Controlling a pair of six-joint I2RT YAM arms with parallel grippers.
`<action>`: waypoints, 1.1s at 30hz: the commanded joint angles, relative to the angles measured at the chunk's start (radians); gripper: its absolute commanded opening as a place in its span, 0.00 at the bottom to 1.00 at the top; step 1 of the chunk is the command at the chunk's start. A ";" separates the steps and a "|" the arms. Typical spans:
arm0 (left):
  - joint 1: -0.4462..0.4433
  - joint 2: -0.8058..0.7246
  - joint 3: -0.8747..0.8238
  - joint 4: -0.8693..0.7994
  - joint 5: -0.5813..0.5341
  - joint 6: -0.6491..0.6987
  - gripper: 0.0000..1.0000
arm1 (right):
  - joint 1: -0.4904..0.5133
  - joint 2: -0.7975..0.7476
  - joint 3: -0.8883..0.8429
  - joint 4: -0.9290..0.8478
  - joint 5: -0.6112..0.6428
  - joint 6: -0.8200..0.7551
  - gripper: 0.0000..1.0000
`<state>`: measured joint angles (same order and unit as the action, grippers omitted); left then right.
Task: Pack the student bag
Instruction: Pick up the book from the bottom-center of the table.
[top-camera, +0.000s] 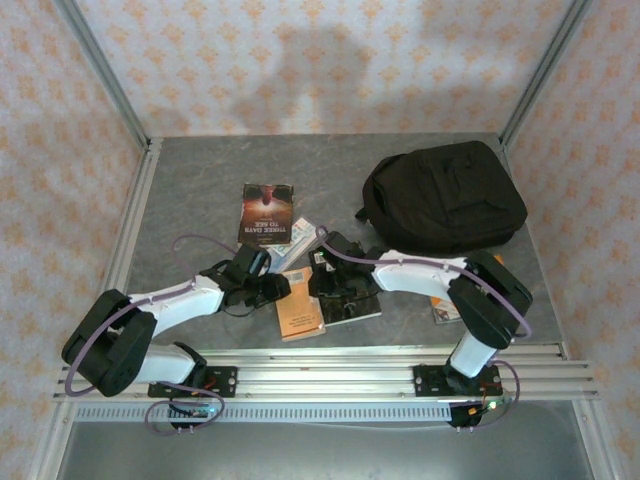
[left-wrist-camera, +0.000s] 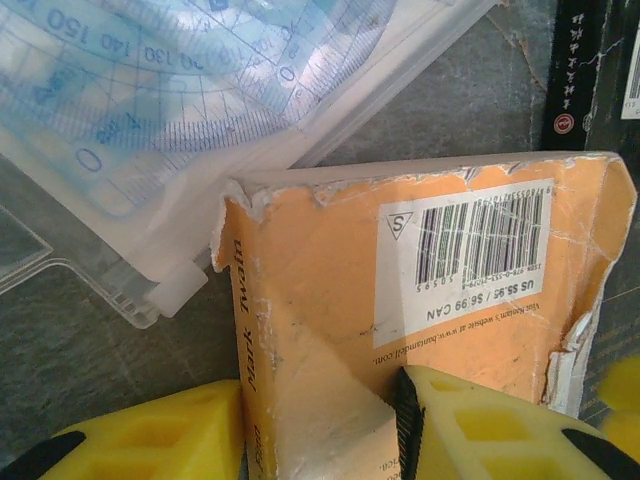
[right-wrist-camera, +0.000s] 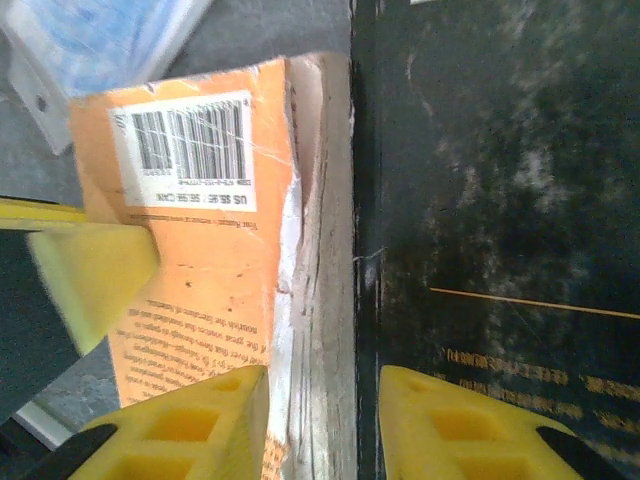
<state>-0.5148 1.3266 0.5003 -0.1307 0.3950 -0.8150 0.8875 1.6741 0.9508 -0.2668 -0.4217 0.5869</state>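
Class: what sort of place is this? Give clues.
Likely a robot test booth: two arms bolted to a rail, a grey table walled by patterned panels, a black backpack and books laid out.

The orange paperback (left-wrist-camera: 330, 300) has "Mark Twain" on its spine. Its white label (left-wrist-camera: 470, 255) carries a barcode, an "S" in a triangle and "US $5.95 / $6.99 CAN". The clear protractor (left-wrist-camera: 180, 90) shows 130, 140 and 150. The red-and-black book (top-camera: 266, 213) appears to read "THREE DAYS". The gold lettering on the dark book (right-wrist-camera: 500, 200) is too blurred to read.
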 joint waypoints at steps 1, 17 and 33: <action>-0.007 0.044 -0.033 0.096 0.050 -0.015 0.43 | 0.004 0.063 0.014 0.037 -0.066 0.012 0.35; -0.007 -0.080 -0.050 0.237 0.249 -0.076 0.75 | 0.005 0.147 -0.016 0.102 -0.044 0.042 0.21; -0.007 -0.264 -0.058 0.117 0.203 -0.090 0.65 | -0.031 0.087 -0.088 0.179 -0.017 0.105 0.12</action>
<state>-0.5171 1.0245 0.4469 -0.0185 0.5884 -0.8978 0.8612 1.7290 0.8989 -0.0902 -0.4946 0.6800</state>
